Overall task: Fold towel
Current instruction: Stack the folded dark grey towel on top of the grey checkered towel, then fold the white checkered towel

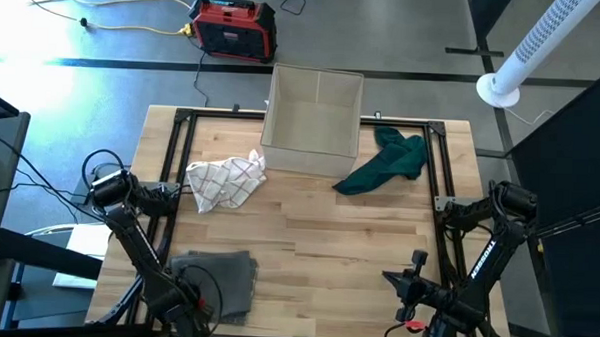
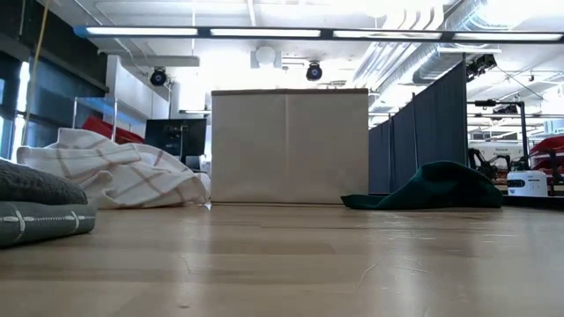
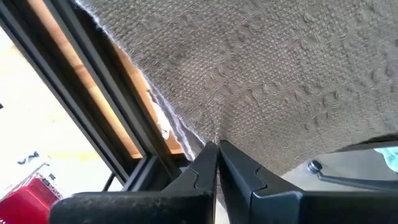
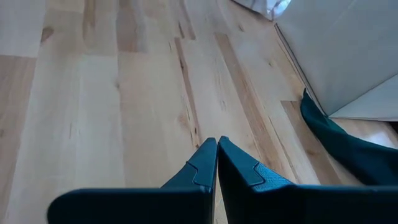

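Folded grey woven towel, front left of wooden table; left gripper above it, fingers together. White checked cloth; beige box; dark green cloth. Right gripper, front right, closed, empty.

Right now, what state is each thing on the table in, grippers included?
Grey towel: folded, flat at the near left edge.
White checked towel: crumpled.
Green towel: crumpled, beside the box.
Box: open-topped, upright.
Left gripper: shut, over the grey towel.
Right gripper: shut, holding nothing.
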`<move>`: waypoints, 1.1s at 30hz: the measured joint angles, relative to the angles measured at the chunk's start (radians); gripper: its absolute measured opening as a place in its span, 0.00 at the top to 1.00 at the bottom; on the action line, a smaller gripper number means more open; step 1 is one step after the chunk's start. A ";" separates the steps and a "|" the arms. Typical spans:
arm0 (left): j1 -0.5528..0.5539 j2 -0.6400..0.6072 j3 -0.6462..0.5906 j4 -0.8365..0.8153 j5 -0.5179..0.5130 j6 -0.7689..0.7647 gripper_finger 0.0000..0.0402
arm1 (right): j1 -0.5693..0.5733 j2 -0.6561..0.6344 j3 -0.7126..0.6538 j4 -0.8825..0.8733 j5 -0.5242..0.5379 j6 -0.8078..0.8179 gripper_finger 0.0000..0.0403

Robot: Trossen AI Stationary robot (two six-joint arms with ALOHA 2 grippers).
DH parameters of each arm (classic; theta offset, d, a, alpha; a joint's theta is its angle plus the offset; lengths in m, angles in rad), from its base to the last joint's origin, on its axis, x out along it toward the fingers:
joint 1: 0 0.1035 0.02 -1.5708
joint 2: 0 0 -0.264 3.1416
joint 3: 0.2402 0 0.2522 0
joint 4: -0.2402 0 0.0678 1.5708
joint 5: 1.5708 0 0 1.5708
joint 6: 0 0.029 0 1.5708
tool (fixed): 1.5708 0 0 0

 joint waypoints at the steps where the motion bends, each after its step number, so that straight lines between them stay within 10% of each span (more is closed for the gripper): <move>1: 0.000 0.000 0.000 0.000 0.000 0.000 0.97 | 0.000 0.000 0.000 0.000 0.000 0.000 1.00; 18: 0.032 0.001 0.042 -0.070 -0.032 0.000 0.63 | 0.000 0.000 0.000 0.001 -0.006 0.000 1.00; 28: 0.102 -0.001 0.193 -0.344 -0.869 0.179 0.72 | -0.014 0.000 0.000 0.032 -0.016 0.008 1.00; 33: 0.206 -0.001 0.193 -0.351 -1.056 0.398 0.79 | -0.066 0.000 0.000 0.047 -0.054 0.000 1.00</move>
